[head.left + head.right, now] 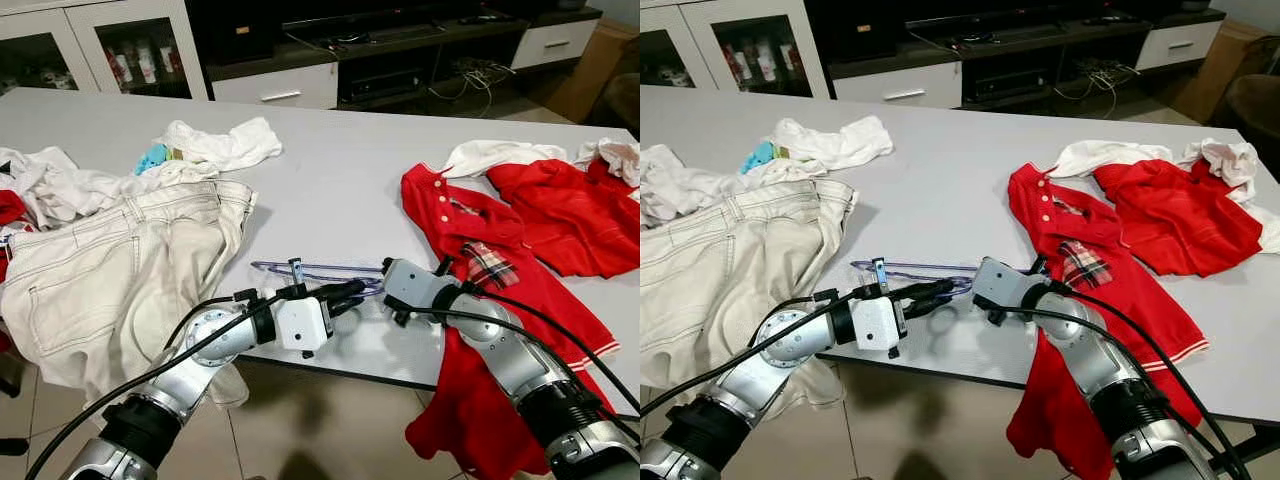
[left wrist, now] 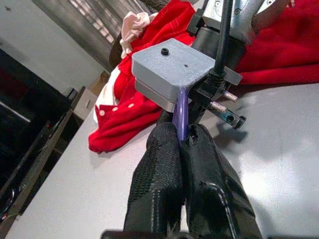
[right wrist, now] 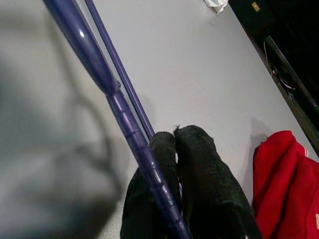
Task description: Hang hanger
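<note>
While both arms reach in over the near edge of the grey counter, the purple hanger is held up above it between the beige trousers and the red shirt, close to the edge. The left gripper comes at it from the trouser side, and in the left wrist view its black fingers are pressed narrowly together with a thin purple bar pinched between them. The right gripper meets it from the shirt side; in the right wrist view its fingers also sit close together, with a purple rod running along one of them, though I cannot tell for sure that the rod is clamped rather than just lying against the finger. The two wrists are almost touching, so each seems to be taking one part of the same hanger, probably to steady it above the surface. No clothing is on the hanger yet, and I see no rail to hang it on, so the job looks to be at its start. A second red garment and white clothes lie further back.
</note>
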